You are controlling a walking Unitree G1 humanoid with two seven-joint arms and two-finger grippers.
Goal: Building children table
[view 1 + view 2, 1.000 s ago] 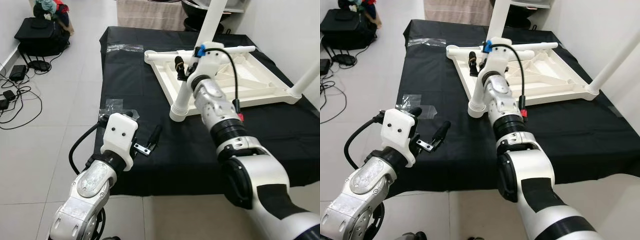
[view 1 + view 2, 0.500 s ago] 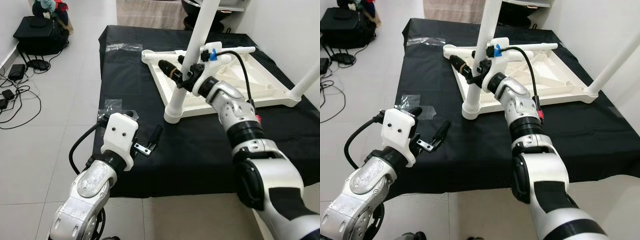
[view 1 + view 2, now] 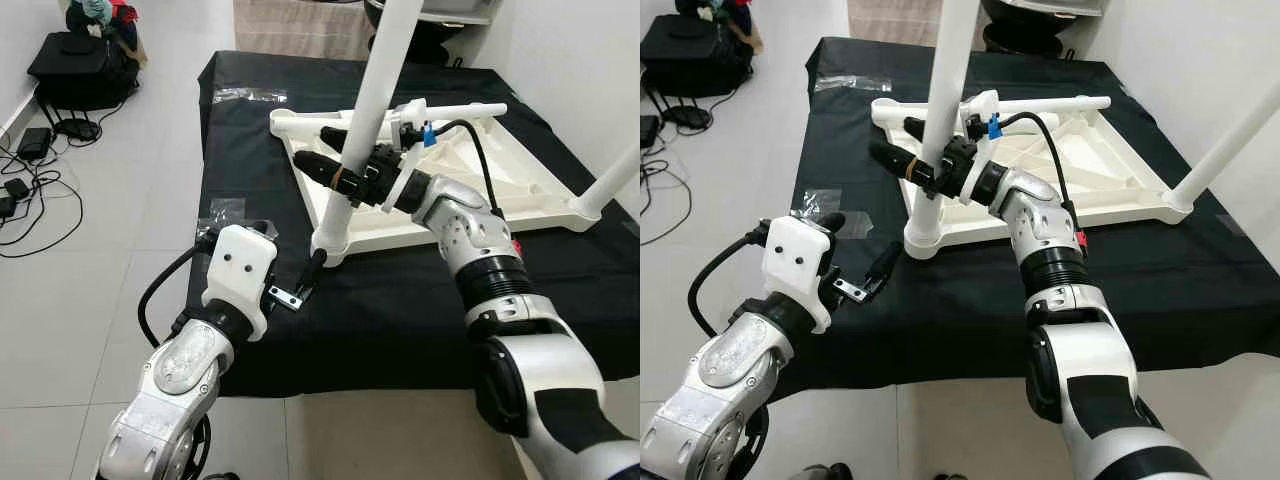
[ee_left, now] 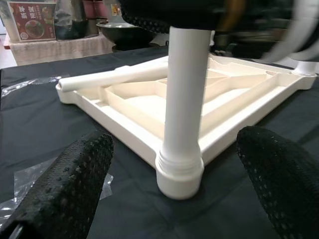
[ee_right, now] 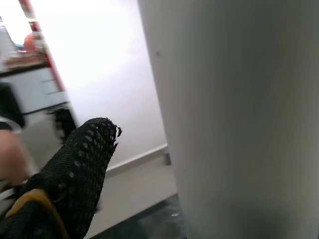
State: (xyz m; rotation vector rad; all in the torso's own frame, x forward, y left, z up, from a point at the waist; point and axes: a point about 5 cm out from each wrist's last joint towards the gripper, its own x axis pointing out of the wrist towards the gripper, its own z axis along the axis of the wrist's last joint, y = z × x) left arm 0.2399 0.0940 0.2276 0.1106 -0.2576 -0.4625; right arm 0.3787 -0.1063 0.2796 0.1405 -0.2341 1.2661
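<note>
A white children's table (image 3: 480, 190) lies upside down on a black cloth (image 3: 400, 300) on a table. A white leg (image 3: 358, 140) stands upright in its near corner socket (image 3: 330, 240). My right gripper (image 3: 340, 172) reaches in from the right and is shut on this leg at mid height; one black fingertip (image 3: 308, 162) pokes out past it. In the right wrist view the leg (image 5: 234, 114) is close beside one finger (image 5: 75, 179). My left gripper (image 3: 858, 243) hovers open low over the cloth, facing the leg's base (image 4: 179, 174).
A second leg (image 3: 612, 175) rises at the table's near right corner, and a loose leg (image 3: 455, 108) lies along its back edge. Clear plastic bags (image 3: 228, 212) lie on the cloth. A black bag (image 3: 80, 65) and cables (image 3: 25, 190) sit on the tiles at left.
My right gripper has swung left with the leg, and the table's near corner has slid left and toward me. The left arm has stayed put.
</note>
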